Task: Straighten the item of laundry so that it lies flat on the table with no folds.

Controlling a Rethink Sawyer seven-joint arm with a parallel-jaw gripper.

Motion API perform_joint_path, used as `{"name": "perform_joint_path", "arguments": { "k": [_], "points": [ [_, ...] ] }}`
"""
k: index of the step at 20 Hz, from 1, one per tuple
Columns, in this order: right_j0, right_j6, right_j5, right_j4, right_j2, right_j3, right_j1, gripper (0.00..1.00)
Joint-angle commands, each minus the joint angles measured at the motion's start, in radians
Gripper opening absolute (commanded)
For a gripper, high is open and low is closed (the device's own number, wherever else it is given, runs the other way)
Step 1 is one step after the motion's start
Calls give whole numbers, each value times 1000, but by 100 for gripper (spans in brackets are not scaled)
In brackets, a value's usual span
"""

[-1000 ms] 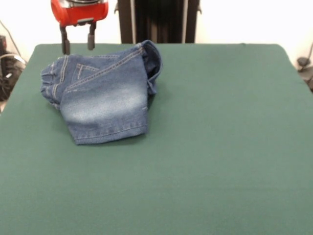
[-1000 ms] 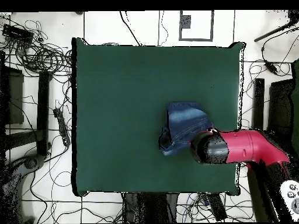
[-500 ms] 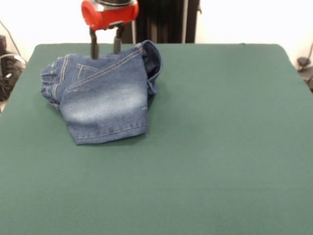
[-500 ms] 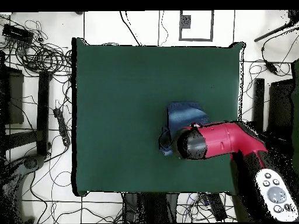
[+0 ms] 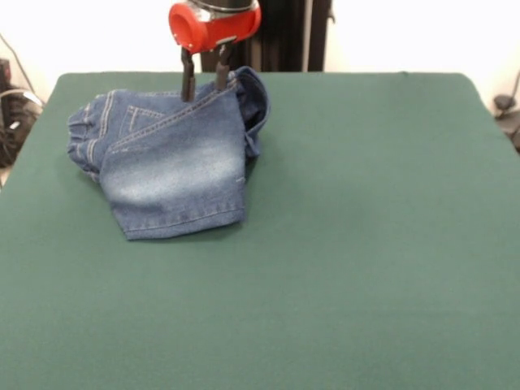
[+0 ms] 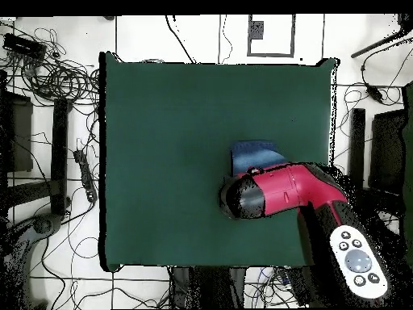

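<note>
Jeans [image 5: 175,158] lie folded in a bunched heap near one side edge of the green desk [image 5: 366,244]. Above their raised fold, the gripper [image 5: 205,83] hangs with fingers apart, tips well above the denim.

A pale tiled floor [image 6: 202,28] surrounds the tabletop [image 6: 161,121] on all sides. Tangled black cables [image 6: 56,77] lie coiled on it at the upper left, and more run along the bottom edge. A dark framed square [image 6: 271,35] sits at the top. Long dark bars [image 6: 60,153] lie at the left; perhaps stand legs, though they are too dim to tell. In the front view, a white wall [image 5: 406,32] rises behind, with dark gear [image 5: 12,106] at the left edge.
</note>
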Motion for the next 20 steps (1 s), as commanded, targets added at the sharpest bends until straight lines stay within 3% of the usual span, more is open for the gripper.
{"name": "perform_joint_path", "arguments": {
  "k": [1,8,18,19,20],
  "points": [
    [49,129,-107,-23,-19,31,53,100],
    [68,178,-211,-44,-64,38,97,100],
    [71,210,-311,19,-127,61,188,100],
    [77,209,-329,26,-139,61,190,0],
    [78,215,-333,30,-142,60,192,0]
  ]
}}
